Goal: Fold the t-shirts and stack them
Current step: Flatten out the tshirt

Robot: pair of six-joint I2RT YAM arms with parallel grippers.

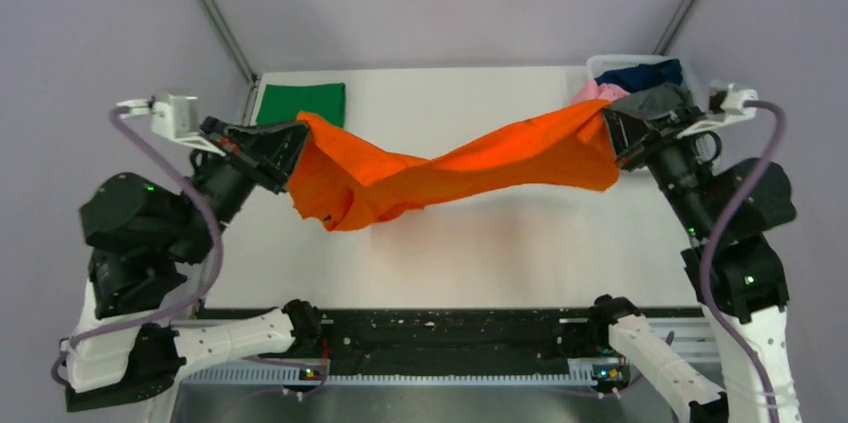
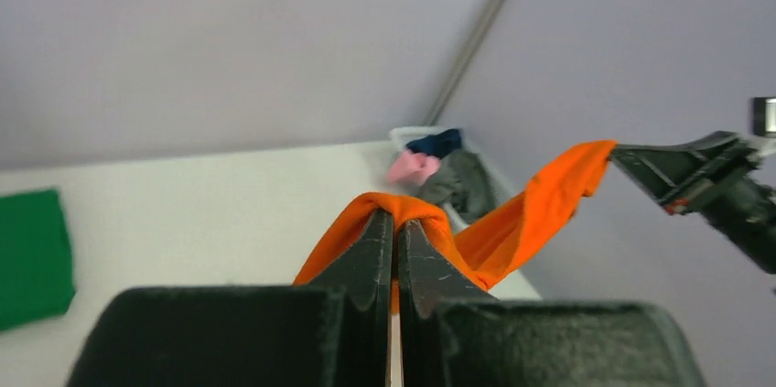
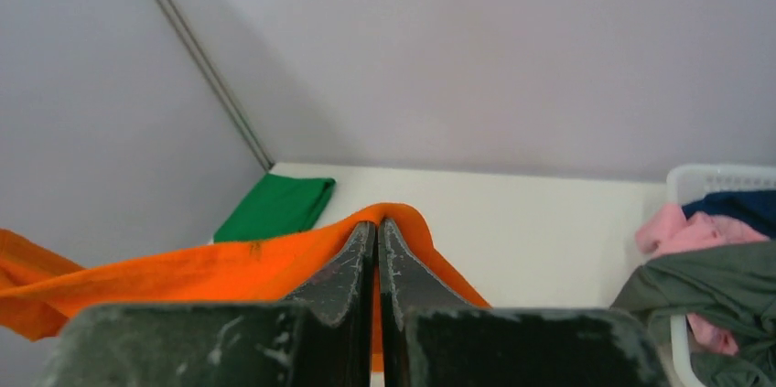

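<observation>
- Across the middle of the top view, the orange shirt (image 1: 450, 168) hangs stretched and twisted between the two arms. It is held up over the white desk (image 1: 480, 253) and sags lowest left of centre.
- At the left of that view, the left tool (image 1: 292, 148) is clamped tight on one end of the orange shirt. In the left wrist view its two fingers press together, with orange cloth bunched over their tips.
- At the right of the top view, the right tool (image 1: 612, 133) is closed in the same way on the other end. The right wrist view shows its fingers pinched together with a fold of orange cloth draped over them.
- In the upper left of the top view, the green shirt (image 1: 300, 103) lies folded flat at the desk's far left corner, just beyond the left tool.
- In the upper right, a white basket (image 1: 600, 65) sits at the far right corner of the desk.
- It holds the navy shirt (image 1: 640, 73), the pink shirt (image 1: 590, 91) and the grey shirt (image 1: 655, 100) in a loose heap.
- The grey shirt lies nearest the right tool, just beside it.
</observation>
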